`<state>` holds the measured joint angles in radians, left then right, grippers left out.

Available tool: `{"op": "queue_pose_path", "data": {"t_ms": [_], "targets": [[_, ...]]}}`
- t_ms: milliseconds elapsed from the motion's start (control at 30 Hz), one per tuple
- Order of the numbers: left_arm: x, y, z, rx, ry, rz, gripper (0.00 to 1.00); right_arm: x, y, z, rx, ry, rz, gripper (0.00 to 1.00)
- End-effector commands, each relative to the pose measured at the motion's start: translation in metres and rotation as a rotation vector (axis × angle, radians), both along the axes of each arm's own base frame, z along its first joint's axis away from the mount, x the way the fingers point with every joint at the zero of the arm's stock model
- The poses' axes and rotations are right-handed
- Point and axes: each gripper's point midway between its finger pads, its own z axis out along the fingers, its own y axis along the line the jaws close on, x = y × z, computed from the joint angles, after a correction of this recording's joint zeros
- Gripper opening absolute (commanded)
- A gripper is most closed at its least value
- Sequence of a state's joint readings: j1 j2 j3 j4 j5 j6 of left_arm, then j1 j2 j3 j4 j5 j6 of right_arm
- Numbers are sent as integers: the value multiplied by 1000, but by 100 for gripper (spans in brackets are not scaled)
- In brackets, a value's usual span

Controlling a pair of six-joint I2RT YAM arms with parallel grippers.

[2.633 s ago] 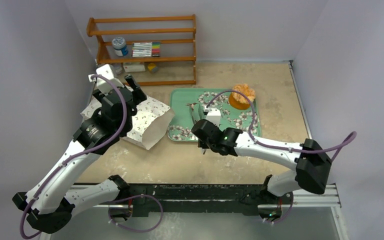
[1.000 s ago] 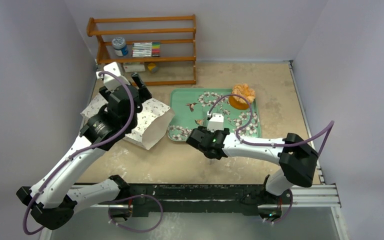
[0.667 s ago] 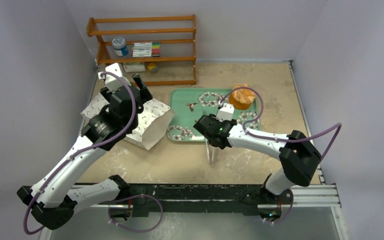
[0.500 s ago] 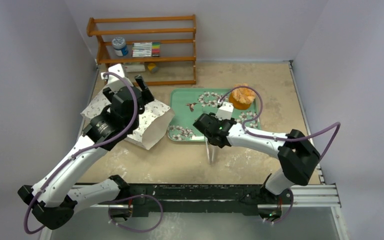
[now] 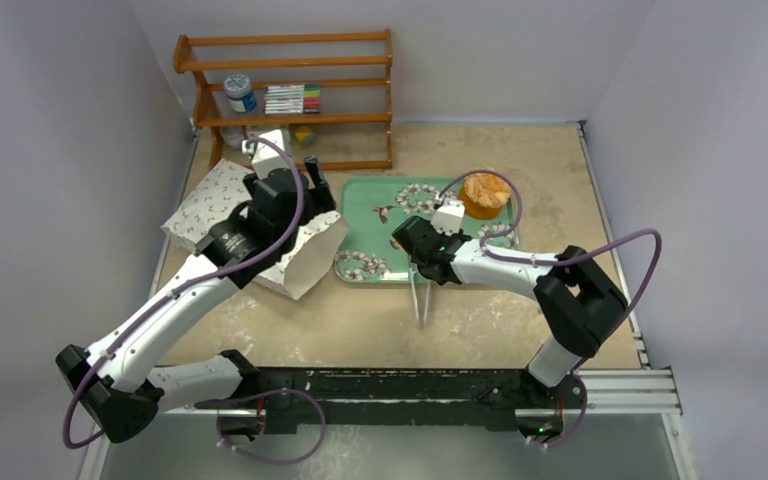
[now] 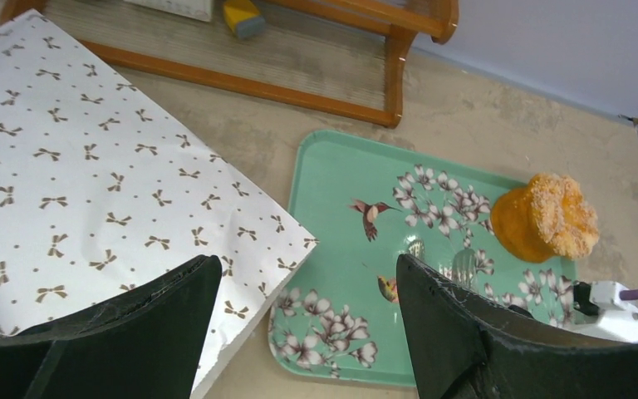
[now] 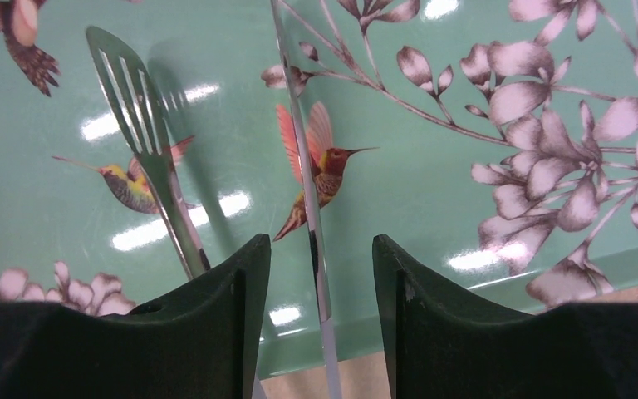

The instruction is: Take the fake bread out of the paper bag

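Since the earlier frame the left arm has swung right and farther back, and the right gripper's [image 7: 320, 249] fingers have opened wider.

Lower centre of the top view: the right gripper hangs over the near rim of the green floral tray [image 6: 332, 191]. Its fingers stand apart with a narrow gap. One arm of a pair of metal tongs runs through that gap with no contact visible, and the other, slotted arm lies just beside it.

Centre left: the paper bag [image 6: 91, 183] lies on the table [image 5: 360, 320], its mouth facing the tray.

The left gripper [image 6: 303, 274] hovers over the bag's right edge, fingers wide apart and empty.

Upper right of the tray: the fake bread [image 6: 547, 218], one ruffled pastry, stands outside the bag.

Top: a wooden shelf [image 5: 285, 40].
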<state>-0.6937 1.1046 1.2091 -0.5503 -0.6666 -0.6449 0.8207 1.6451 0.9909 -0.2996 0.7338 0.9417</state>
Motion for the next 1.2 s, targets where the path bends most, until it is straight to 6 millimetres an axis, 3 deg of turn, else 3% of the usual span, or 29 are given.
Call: {"op": "queue_pose_path", "data": {"t_ms": [0,133,333,467,733,933,1167], "targets": [[7,-24,-6,-79,6,-56,78,1,-2,-15,8,14,27,49],[8,-42,-17,-73,26,-82,78,1,-4,-24,12,25,31,39],[12,-65,-37,-53,65,-108,79,5,-2,-15,33,-13,49,0],[14,-74,-47,-56,82,-116,79,11,1,15,45,-118,85,0],[21,-94,-46,-79,85,-147,80,4,36,83,38,-283,217,0],[25,-110,-50,-56,91,-161,80,-5,67,110,8,-320,261,0],[25,-108,-57,3,103,-142,79,-12,74,136,30,-360,269,0]]}}
